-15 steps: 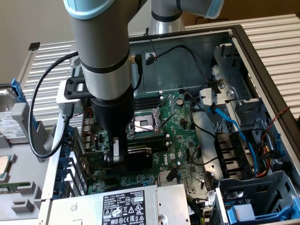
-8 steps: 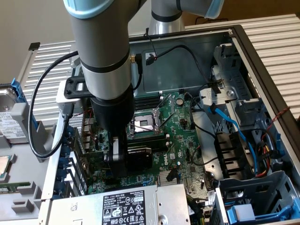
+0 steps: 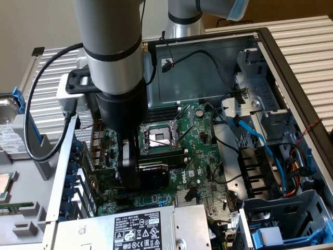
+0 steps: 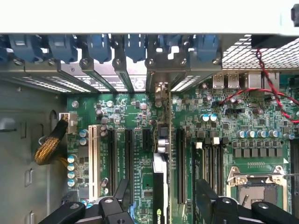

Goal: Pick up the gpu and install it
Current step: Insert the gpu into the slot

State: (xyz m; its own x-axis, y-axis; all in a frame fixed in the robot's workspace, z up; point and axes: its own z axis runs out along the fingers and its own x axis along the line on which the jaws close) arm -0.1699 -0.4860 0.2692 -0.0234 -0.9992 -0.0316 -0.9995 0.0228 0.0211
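Observation:
The gpu stands on edge in a slot of the green motherboard, its silver end bracket against the case's rear slot openings. In the exterior view its black shroud with a green-lettered label faces the exterior view's right, just below the processor socket. My gripper hangs straight over the card, open, with one black finger on each side of it and a visible gap between each finger and the card. In the exterior view the gripper sits low inside the case, beside the shroud.
The open computer case walls in the work area. Blue slot latches line the rear edge. A power supply lies at the front, drive cages with blue and black cables at the exterior view's right. A braided cable lies beside the board.

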